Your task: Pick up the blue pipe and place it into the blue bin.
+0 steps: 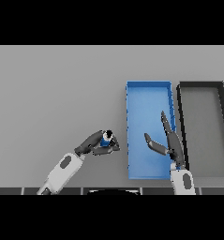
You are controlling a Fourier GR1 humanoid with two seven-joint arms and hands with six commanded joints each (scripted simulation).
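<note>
— Where's the pipe point(105, 138)?
— Inside the left hand point(98, 144), fingers curled round it, just left of the bin point(148, 90); mostly hidden.
— Right hand point(168, 139)?
— Spread wide over the bin.

head view | from above, facing down | table point(52, 93) fills frame

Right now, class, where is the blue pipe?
In the head view the blue pipe sits in the left hand, whose fingers curl round it, over the grey table just left of the blue bin.
</note>
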